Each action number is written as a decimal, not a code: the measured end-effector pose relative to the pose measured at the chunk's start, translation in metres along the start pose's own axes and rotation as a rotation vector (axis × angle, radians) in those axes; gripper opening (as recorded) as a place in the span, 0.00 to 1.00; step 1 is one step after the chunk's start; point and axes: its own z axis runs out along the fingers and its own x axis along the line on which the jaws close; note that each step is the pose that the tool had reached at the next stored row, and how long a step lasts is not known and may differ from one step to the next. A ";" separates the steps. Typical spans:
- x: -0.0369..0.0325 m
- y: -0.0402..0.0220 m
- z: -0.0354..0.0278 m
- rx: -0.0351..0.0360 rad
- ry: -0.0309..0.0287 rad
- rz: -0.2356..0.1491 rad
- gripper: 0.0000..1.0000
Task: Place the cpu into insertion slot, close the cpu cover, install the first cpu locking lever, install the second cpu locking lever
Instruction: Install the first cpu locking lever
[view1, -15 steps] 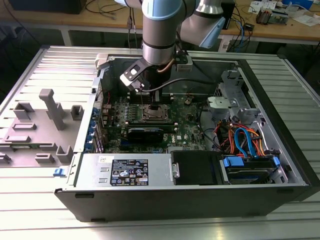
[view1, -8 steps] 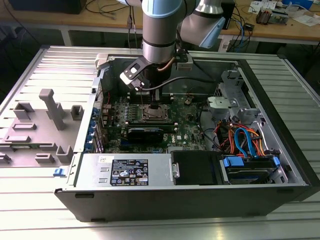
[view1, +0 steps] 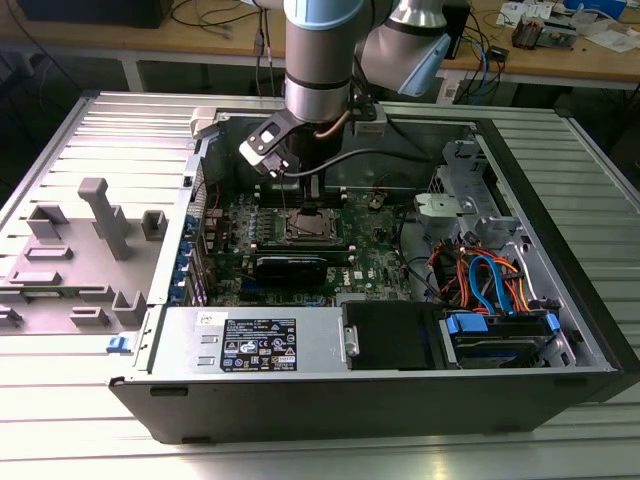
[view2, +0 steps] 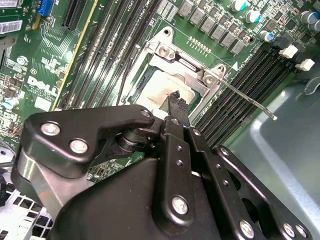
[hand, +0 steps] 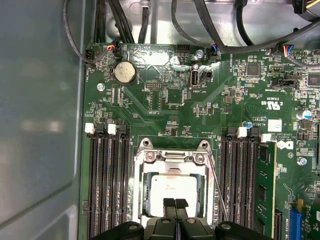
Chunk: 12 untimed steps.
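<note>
Jaws pressed together over the cpu
Directly beneath their tips lies the cpu (hand: 172, 187), framed by the cpu cover (hand: 170, 160); a thin lever (hand: 216, 185) runs beside.

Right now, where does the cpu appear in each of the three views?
Exterior view: the cpu sits mid-motherboard, directly under the gripper.
First wrist view: it is the silver square just ahead of the gripper, between the memory slots.
Second wrist view: it is the pale square just beyond the gripper.
Shared landmark: the cpu cover framing it.
</note>
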 end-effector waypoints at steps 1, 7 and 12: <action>0.0000 0.0000 -0.0003 -0.0001 0.0001 0.000 0.11; 0.0000 0.0000 -0.0039 0.0000 0.0001 0.000 0.11; 0.0000 0.0000 -0.0083 0.0000 0.0003 0.000 0.11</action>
